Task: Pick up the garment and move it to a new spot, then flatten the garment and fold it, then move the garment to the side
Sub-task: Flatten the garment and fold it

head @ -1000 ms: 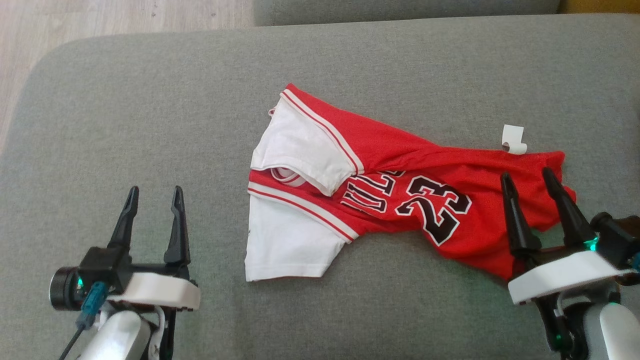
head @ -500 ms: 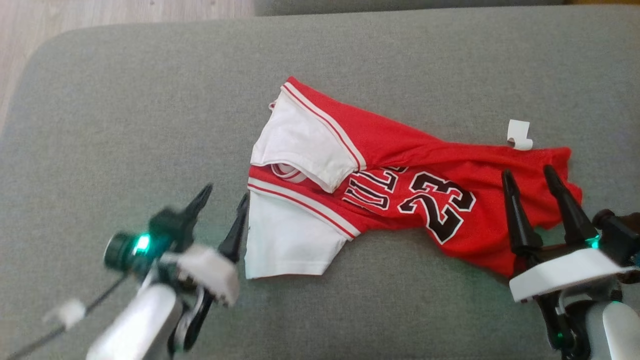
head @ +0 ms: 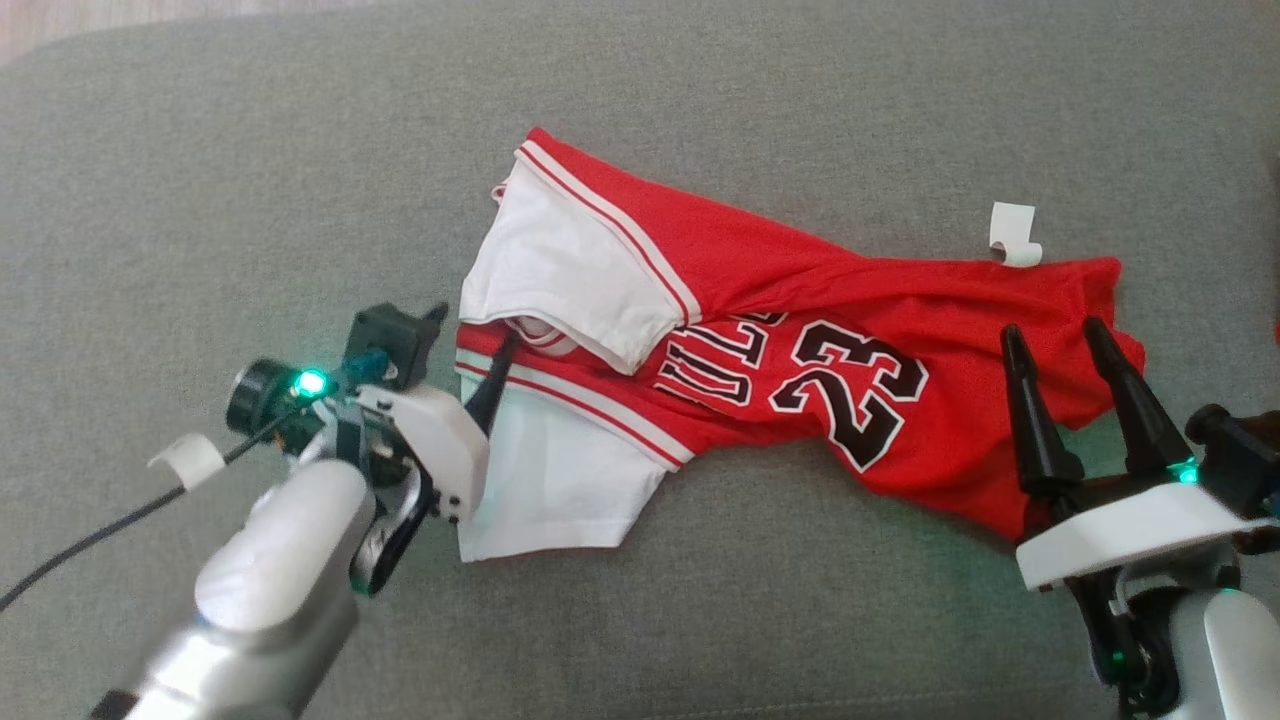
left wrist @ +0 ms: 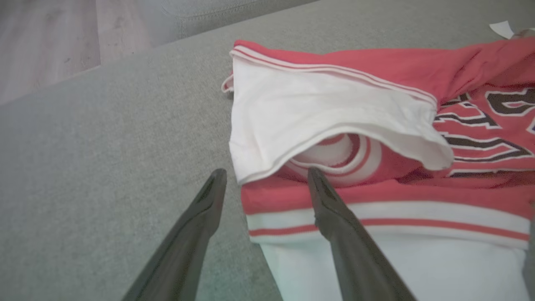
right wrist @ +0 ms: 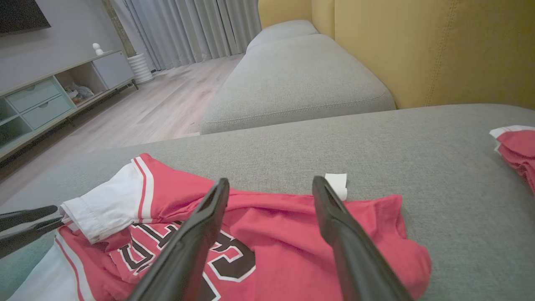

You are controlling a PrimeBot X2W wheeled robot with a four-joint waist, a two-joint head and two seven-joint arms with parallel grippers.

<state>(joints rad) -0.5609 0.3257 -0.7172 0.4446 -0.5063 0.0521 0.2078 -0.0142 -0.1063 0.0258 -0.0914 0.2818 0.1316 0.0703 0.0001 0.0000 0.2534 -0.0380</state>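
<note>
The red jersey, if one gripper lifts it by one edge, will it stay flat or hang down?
Probably it hangs limp: the red jersey lies in soft wrinkles and folds on the cushion. It looks thin, so likely light. A push would probably bunch it rather than slide it.

Soft, even daylight with faint shadows; the view along my left tool (left wrist: pixel 266 170) is hazy (colours washed out), edges bending.

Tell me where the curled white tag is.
In the head view the curled white tag lies upper right on the grey sofa cushion, at the far edge of the red jersey.
</note>
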